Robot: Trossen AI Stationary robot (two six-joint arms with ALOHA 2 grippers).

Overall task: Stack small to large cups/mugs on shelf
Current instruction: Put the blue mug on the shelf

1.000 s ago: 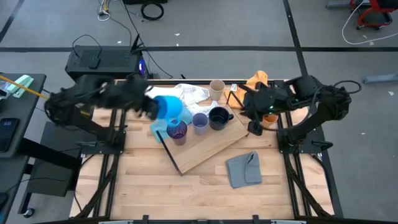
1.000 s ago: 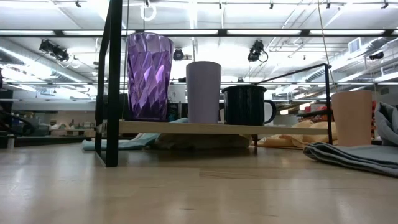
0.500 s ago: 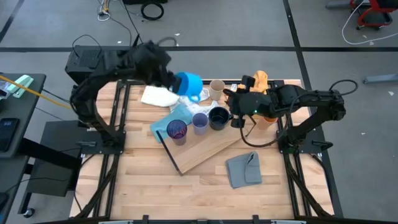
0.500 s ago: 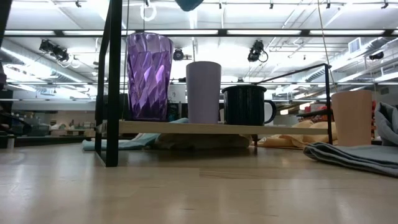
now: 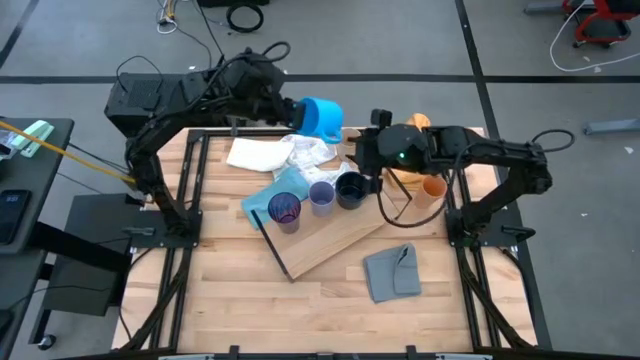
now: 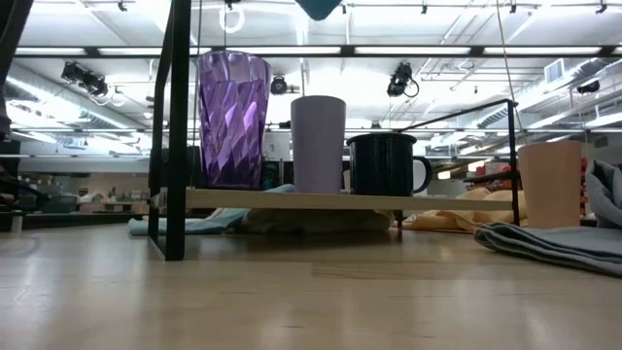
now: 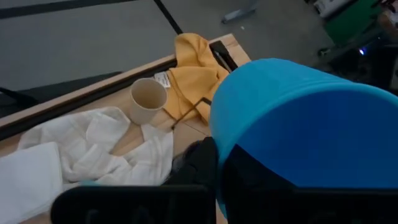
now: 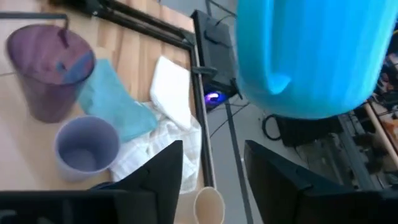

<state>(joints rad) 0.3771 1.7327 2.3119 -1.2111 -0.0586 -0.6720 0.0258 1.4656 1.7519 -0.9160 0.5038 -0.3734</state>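
Observation:
My left gripper (image 5: 293, 112) is shut on the bright blue mug (image 5: 321, 115), high over the table's far edge; the mug's underside shows at the top of the low view (image 6: 319, 7). The dark purple tumbler (image 5: 285, 210), lavender cup (image 5: 321, 196) and black mug (image 5: 351, 188) stand in a row on the shelf (image 5: 335, 232). The beige cup (image 7: 148, 99) stands on the table behind the shelf, and the orange cup (image 5: 433, 187) to its right. My right gripper (image 5: 362, 150) is open and empty above the black mug and beige cup, beside the blue mug (image 8: 311, 53). My left gripper holds the blue mug at one end (image 7: 227, 146), a dark finger (image 7: 202, 165) lying against its outer wall. The mug itself hides the rest of the contact. The mug is lifted clear and lies tilted on its side, high above the table.
A white cloth (image 5: 268, 154) and a light blue cloth (image 5: 262, 196) lie at the far left of the shelf. An orange cloth (image 5: 415, 126) lies at the far right. A grey cloth square (image 5: 393, 272) lies on the bare tabletop nearer the front.
My left gripper has carried the blue mug up and toward the table's far edge and right, from over the shelf's left end. My right gripper has gone toward the table's left and far edge, to a place beside the mug.

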